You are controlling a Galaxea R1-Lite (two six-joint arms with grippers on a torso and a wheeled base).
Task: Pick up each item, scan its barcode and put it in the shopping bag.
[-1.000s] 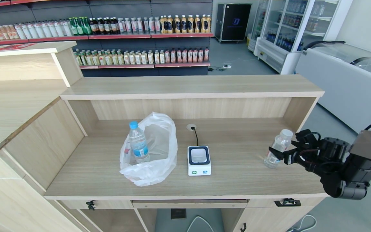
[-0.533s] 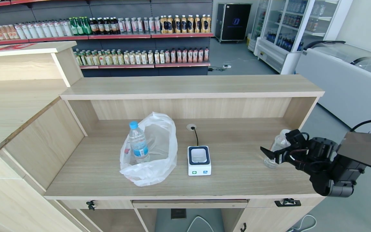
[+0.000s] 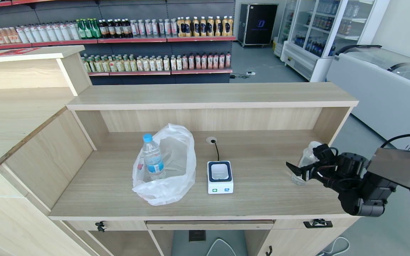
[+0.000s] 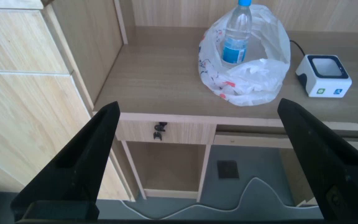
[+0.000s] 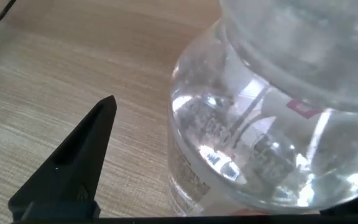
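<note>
bottle (image 3: 305, 158) stands at the surface's (image 3: 262, 170) right end between the fingers of the spread right pincer (image 3: 301, 162), half hidden; wrist view shows one finger (image 5: 73, 168) clear of it; left pincer (image 4: 197, 165) gapes empty

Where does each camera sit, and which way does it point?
Head view: on the robot's head, facing forward and down at the counter; right gripper at the right.
Left wrist view: on the left wrist, raised before the counter, facing the shopping bag; left gripper frames it.
Right wrist view: on the right wrist, close to the clear bottle; one finger shows.
Shared by head and left wrist views: shopping bag, blue-capped bottle, scanner.
</note>
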